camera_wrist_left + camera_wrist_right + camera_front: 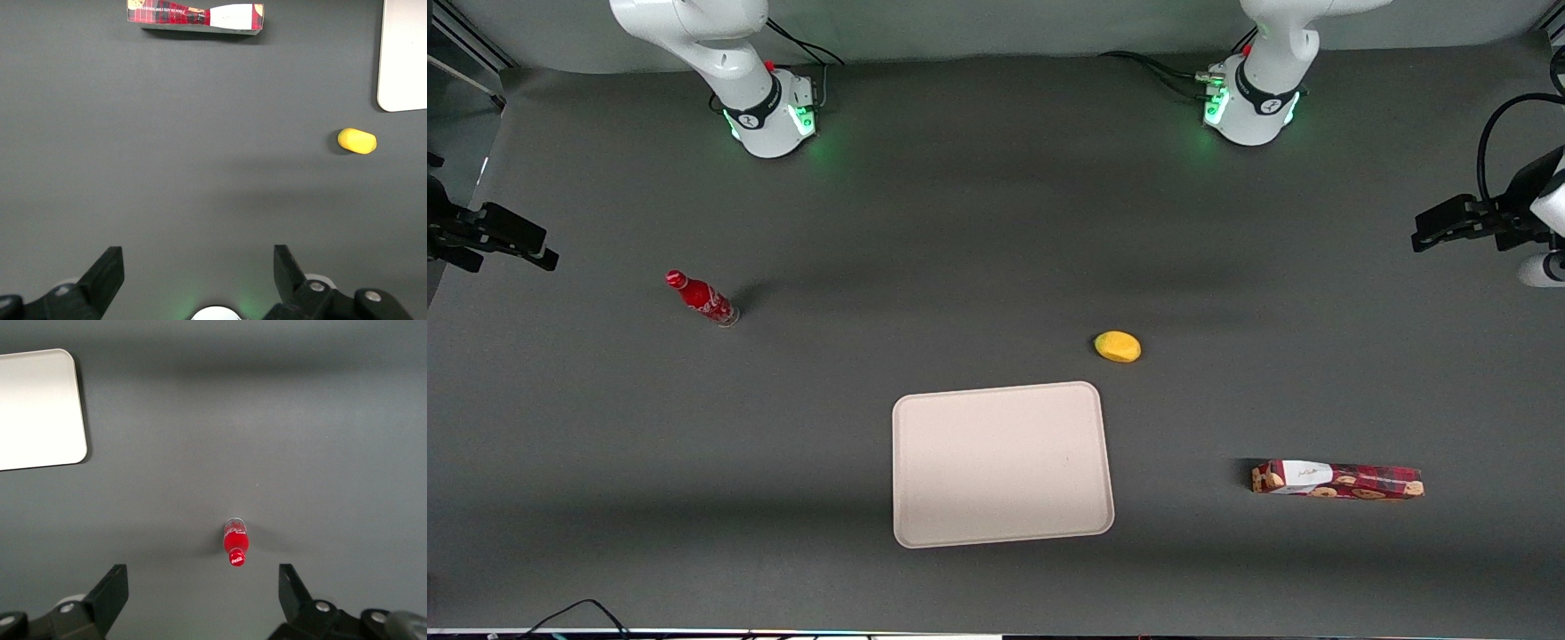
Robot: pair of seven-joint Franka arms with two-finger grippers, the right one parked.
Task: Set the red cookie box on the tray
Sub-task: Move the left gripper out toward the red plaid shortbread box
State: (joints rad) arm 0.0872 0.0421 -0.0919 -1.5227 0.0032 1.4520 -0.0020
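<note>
Jaws of the gripper (197,277) are standing wide apart, holding nothing, high over the table at the working arm's end. The red cookie box (1337,481) is lying flat, well apart from the tray (1003,463). Grabbing it near one end could be making it tip. Only the wrist view is showing the gap; the front view is showing the red bottle (702,298).

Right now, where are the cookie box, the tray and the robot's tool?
red cookie box (1337,481), front view, middle of its printed top face.
tray (925,524), front view, bare floor near a corner.
tool (198,273), left wrist view, open gap midway between fingertips, above bare table.
</note>
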